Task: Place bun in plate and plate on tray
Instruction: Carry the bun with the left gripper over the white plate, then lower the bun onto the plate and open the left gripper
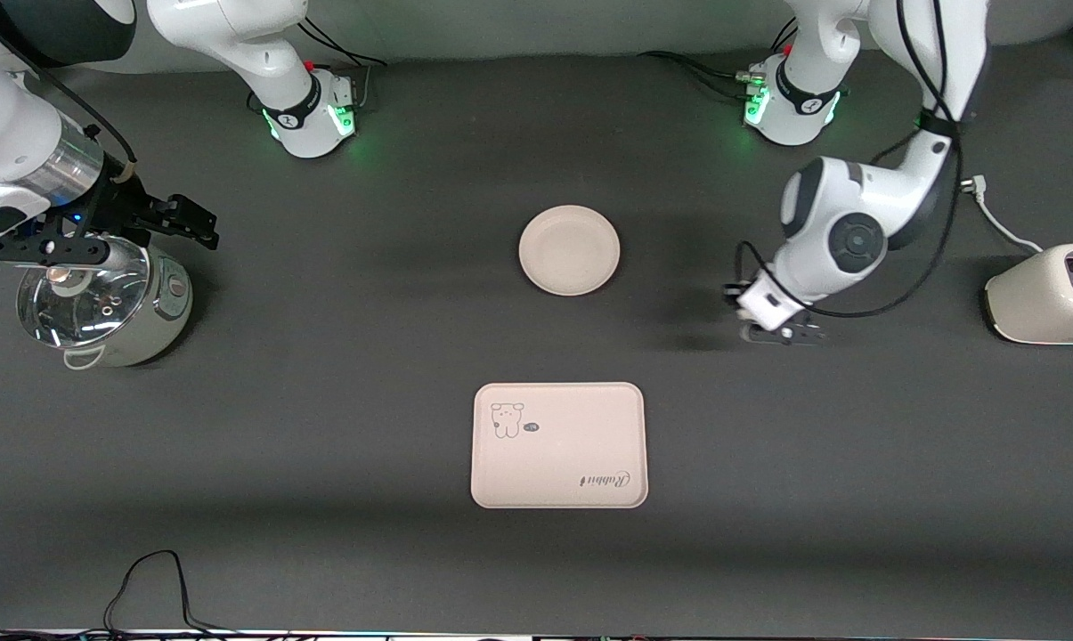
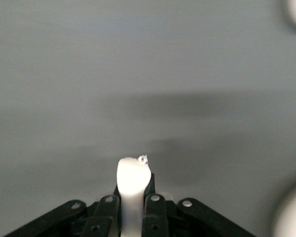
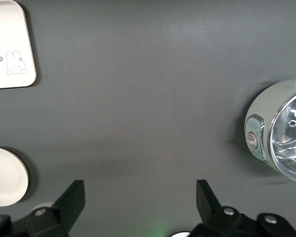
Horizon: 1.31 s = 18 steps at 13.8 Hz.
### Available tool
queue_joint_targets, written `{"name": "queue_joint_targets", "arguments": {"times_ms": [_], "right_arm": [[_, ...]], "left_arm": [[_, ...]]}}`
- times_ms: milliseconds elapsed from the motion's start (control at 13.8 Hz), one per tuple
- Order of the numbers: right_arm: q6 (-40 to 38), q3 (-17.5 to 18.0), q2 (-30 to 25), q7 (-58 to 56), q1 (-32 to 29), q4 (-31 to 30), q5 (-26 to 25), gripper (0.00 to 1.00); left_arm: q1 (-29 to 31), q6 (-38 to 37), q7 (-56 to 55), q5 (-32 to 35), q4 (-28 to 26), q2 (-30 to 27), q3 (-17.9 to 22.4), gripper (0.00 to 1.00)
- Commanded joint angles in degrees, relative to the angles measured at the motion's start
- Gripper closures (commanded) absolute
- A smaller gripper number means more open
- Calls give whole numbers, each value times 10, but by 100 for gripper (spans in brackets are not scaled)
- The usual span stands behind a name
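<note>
Left wrist view shows my left jaws (image 2: 133,197) closed on the bun (image 2: 133,183), a small off-white lump pinched between the pads, held low over bare worktop (image 1: 857,445) toward the left arm's end. My right jaws (image 3: 140,195) stand wide and empty, waiting over the cooker (image 1: 100,303).

Risks, judged from this pose:
- The bun is small and pinched near the tips; a fast swing toward the plate could shake it out.
- Releasing too high above the plate (image 1: 569,249) could let the bun bounce over the shallow rim.

Count: one bun, one plate, one tray (image 1: 559,445), one cooker, one toaster (image 1: 1048,294). Plate and tray lie well apart from my left jaws.
</note>
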Motion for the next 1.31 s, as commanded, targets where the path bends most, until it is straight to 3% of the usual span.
{"name": "queue_joint_targets", "arguments": {"times_ms": [0,145,218,291,436,581,1090,1235], "right_arm": [[7,-2,-3,10,1,-4,-1,0],[7,-2,-3,10,1,-4,-1,0],[7,-2,-2,10,1,-4,-1,0],[7,-2,-2,10,1,-4,-1,0],[7,-2,-3,10,1,-4,-1,0],[7,-2,-3,10,1,-4,-1,0],[7,-2,-2,10,1,-4,-1,0],[8,-2,-3,11,3,-5,0,0]], "left_arm": [[-7,-22,-229,-23,70,14,-146,100],[-14,33,-324,-16,72,32,-216,100],[-21,50,-358,3,70,42,-229,100],[-28,54,-381,39,70,50,-230,1],[-29,58,-430,131,71,74,-231,0],[-28,60,-434,170,72,86,-225,0],[-22,56,-434,176,81,87,-222,0],[-10,3,-344,185,78,52,-167,0]]}}
